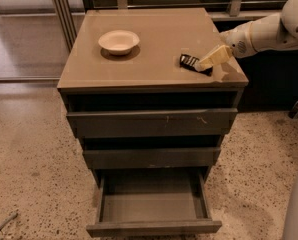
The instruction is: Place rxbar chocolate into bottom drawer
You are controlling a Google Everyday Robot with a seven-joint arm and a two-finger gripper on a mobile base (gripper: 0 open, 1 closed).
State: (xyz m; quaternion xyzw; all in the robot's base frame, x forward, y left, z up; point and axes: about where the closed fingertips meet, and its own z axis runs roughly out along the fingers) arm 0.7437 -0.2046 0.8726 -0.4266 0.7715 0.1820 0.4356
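The rxbar chocolate (190,62), flat, black-wrapped with white stripes, lies near the front right corner of the smooth grey-brown bench (154,44). The cream gripper (204,65) sits right at its right end, and I can't tell if it's actually gripping. The white arm (261,34) comes in from the right, angled down-left. The bottom drawer (154,227) stands pulled out, a plain shallow box. A round white bowl (119,40) sits well apart.

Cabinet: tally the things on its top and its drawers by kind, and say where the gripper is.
Bowls: 1, the white bowl on the cabinet top.
Bars: 1, the rxbar chocolate near the top's right edge.
Drawers: 3; only the bottom drawer is pulled far out.
Grippers: 1, the gripper at the bar.
Total: 6.
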